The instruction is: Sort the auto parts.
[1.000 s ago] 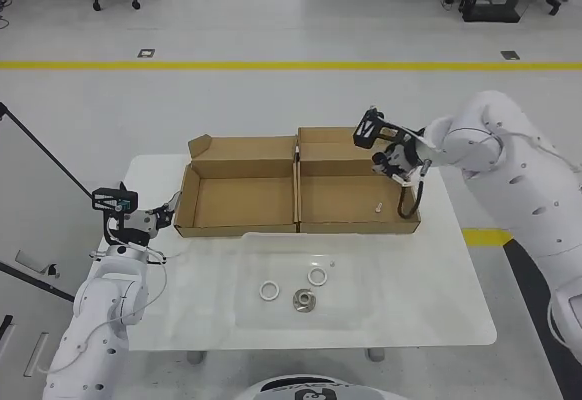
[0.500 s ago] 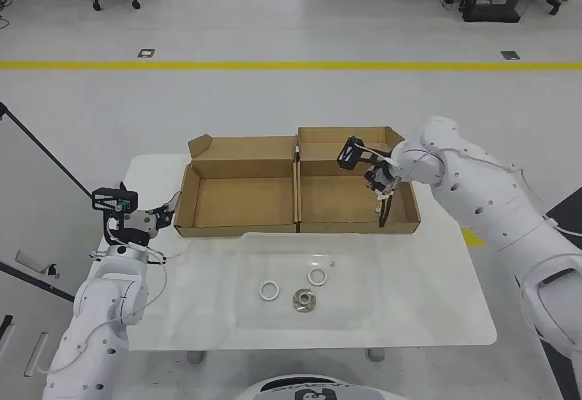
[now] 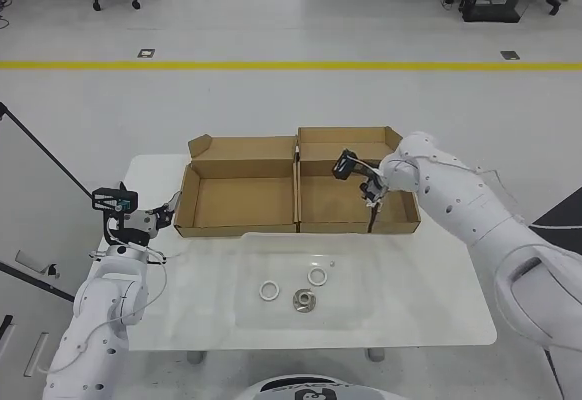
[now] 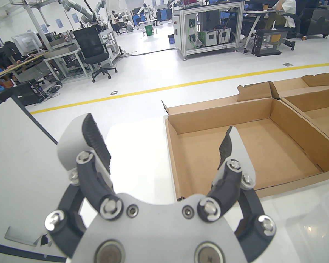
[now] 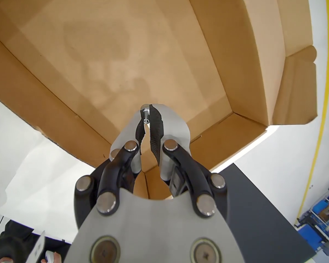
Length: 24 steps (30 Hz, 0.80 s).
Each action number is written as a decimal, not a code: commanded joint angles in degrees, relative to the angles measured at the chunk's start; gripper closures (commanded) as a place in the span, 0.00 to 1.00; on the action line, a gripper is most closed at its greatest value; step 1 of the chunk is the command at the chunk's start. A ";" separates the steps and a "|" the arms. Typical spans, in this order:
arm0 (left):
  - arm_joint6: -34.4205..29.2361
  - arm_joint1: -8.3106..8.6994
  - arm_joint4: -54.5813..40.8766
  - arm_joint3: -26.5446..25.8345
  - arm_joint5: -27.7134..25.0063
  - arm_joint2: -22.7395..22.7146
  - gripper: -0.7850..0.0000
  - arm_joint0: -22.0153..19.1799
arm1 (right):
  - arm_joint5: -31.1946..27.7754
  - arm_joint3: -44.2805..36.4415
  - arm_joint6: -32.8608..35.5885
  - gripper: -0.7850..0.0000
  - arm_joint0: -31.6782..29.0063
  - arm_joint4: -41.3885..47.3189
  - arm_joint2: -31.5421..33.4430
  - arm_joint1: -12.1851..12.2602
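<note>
At the desk's 9 o'clock edge, the left end effector hangs with its two ribbed fingers spread wide apart and nothing between them. It points toward the left open brown cardboard box. That box sits at 11 o'clock on the white desk and touches its twin, the right open brown cardboard box, at 12 to 1 o'clock.

Near the desk's 6 o'clock side lie four loose parts. A white plastic ring is leftmost, and a grey round metal part lies just beside it. A second white plastic ring lies at 1 o'clock from the metal part, with a small bolt by it.

The right end effector hangs inside the right box, near its 6 o'clock wall. Its fingers are pinched on a small silver threaded bolt held at the tips, above the box floor.
</note>
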 commanded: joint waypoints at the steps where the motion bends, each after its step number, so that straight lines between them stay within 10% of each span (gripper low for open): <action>1: 0.00 0.00 0.00 0.00 0.00 0.00 0.00 0.00 | 0.09 1.18 -0.29 1.00 0.22 0.38 -0.43 -0.75; 19: 0.00 0.00 0.00 0.00 0.00 0.00 0.00 0.00 | -0.98 8.61 -1.32 1.00 0.23 0.60 -2.07 -4.65; 24: 0.00 0.00 0.00 0.00 0.00 0.00 0.00 0.00 | -1.27 9.48 -1.26 0.71 0.14 0.36 -1.85 -5.06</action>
